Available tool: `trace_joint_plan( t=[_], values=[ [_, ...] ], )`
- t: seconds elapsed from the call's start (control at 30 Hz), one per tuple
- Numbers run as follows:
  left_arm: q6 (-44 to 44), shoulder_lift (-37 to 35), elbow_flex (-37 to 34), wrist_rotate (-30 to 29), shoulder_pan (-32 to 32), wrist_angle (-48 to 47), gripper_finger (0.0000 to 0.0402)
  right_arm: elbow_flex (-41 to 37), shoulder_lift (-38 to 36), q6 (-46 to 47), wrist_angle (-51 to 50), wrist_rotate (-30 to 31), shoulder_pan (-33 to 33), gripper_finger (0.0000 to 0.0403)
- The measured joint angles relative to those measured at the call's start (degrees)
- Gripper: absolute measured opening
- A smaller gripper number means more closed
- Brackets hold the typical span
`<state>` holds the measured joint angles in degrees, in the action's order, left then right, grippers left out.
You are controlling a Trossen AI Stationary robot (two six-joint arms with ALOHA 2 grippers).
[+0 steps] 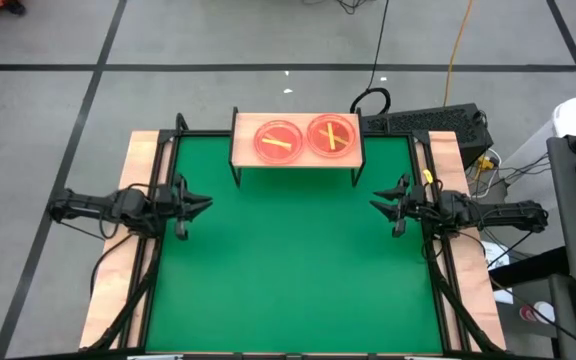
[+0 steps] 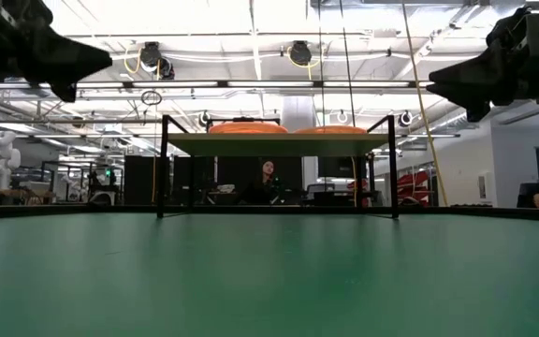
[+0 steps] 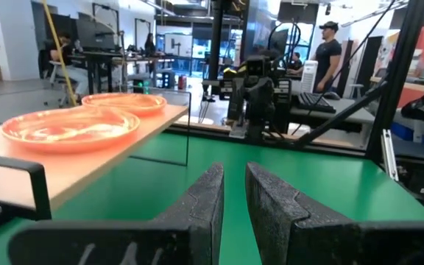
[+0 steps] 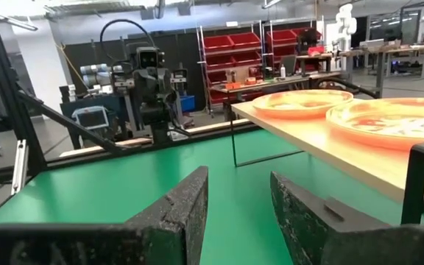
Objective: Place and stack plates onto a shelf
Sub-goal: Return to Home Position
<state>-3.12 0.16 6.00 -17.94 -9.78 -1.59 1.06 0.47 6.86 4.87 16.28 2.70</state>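
Green table [image 1: 288,270]: bare across its near and middle stretch in my overhead feed; I see no loose plates on it.
Left gripper [image 1: 204,206]: hangs above the table's left edge, pointing inward, touching nothing. My wrist feed shows its fingers [image 3: 197,202] with a narrow gap between them, nothing in it.
Right gripper [image 1: 378,205]: mirrors it at the table's right edge, also clear of the surface. Its fingers [image 4: 186,202] stand wider apart than the left pair, and they are empty.
Shelf [image 1: 243,150]: light-wood board on thin black legs, at the middle of the table's far edge, well apart from both grippers.
Plates: two orange stacks sit side by side on the shelf. The left stack [image 1: 278,140] shows a single yellow stripe; the right stack [image 1: 331,135] shows crossed stripes, so more than one plate lies there. I cannot count how many are in each.
Room beyond: workshop with racks, benches and people [image 3: 328,51] standing far behind the table.
Step in hand: I judge the stacking is finished or near it, with only the right arm parked.
Next move: nothing to grasp that I can see; if more plates are due, they must first come into reach.
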Motion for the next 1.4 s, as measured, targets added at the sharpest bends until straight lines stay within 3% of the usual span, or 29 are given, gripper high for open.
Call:
trace_joint_plan(
  t=[0.3,1.4],
  values=[
    [-0.64,0.38,-5.37,0.28,0.0,5.05,0.0065,-0.11,0.04,-0.01,-0.42,0.03,0.02,0.0132],
    [2.82,1.05,-5.37,-2.23,0.0,4.93,0.0065,-0.22,0.28,-1.74,0.52,0.14,0.03,0.0132]
  ],
)
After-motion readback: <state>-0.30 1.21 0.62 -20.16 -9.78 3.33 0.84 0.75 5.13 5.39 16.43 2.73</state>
